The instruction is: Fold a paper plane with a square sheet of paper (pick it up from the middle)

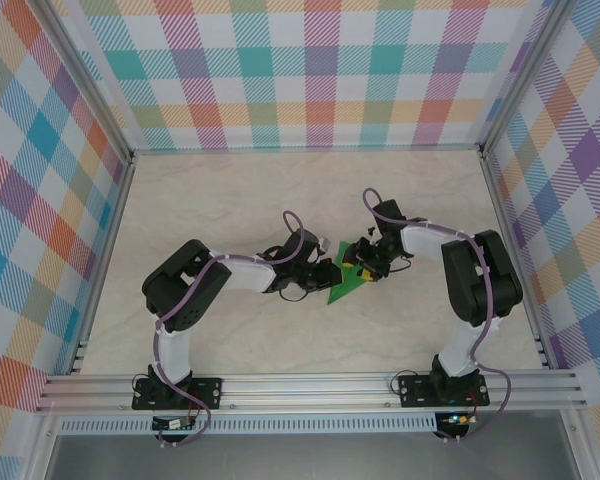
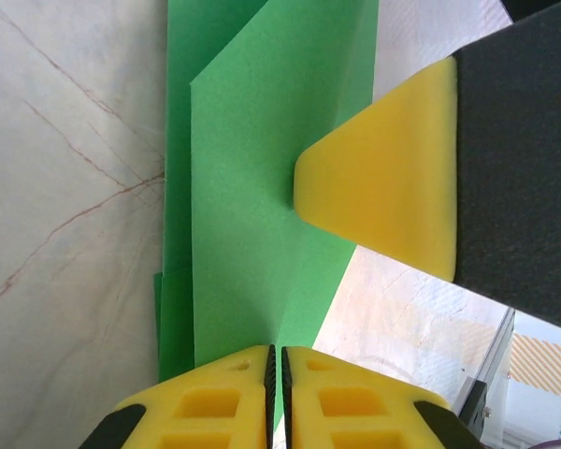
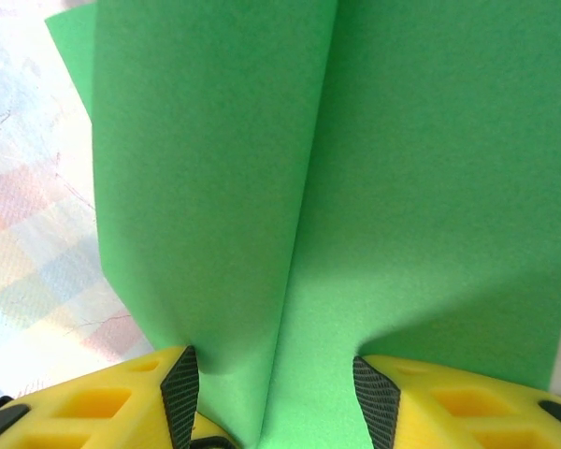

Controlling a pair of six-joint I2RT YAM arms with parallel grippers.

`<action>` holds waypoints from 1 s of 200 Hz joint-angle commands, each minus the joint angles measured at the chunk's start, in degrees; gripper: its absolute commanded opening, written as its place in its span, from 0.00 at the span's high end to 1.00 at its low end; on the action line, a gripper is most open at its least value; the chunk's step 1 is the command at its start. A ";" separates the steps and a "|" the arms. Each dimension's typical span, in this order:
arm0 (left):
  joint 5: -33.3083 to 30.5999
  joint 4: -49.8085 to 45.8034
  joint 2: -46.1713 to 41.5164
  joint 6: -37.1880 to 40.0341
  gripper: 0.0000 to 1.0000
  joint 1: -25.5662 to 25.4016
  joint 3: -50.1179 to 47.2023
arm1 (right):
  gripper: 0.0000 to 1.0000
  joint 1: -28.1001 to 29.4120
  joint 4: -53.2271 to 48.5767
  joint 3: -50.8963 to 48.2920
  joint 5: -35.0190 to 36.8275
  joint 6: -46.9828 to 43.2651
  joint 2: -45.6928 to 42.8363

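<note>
The square sheet of paper [image 1: 346, 284] is bright green and partly folded, lying at the table's middle between both grippers. In the left wrist view the paper [image 2: 252, 187] shows layered flaps with straight creases. My left gripper [image 2: 277, 354] is shut on its near edge, and from above the left gripper [image 1: 320, 270] sits at the sheet's left side. One yellow finger [image 2: 383, 192] of the right gripper presses on the sheet's right part. My right gripper [image 3: 276, 374] stands open, its pads straddling a raised crease of the paper [image 3: 355, 168]. From above the right gripper [image 1: 365, 262] is over the sheet's upper right.
The pale marbled table [image 1: 280, 200] is boxed in by plaid walls [image 1: 310, 70] on three sides. An aluminium rail [image 1: 310, 388] runs along the near edge, where both arm bases are bolted.
</note>
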 commanded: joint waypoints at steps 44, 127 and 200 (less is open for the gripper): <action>-1.29 -2.77 1.06 1.28 0.88 0.09 1.49 | 0.48 0.26 -6.50 -2.01 12.67 0.55 8.20; -0.43 -2.66 0.69 1.03 0.89 0.10 1.56 | 0.47 1.14 -9.89 0.33 14.95 0.75 10.80; 3.63 0.63 -6.89 -2.34 0.82 -0.43 -2.34 | 0.47 1.28 -10.06 0.34 15.17 1.17 10.97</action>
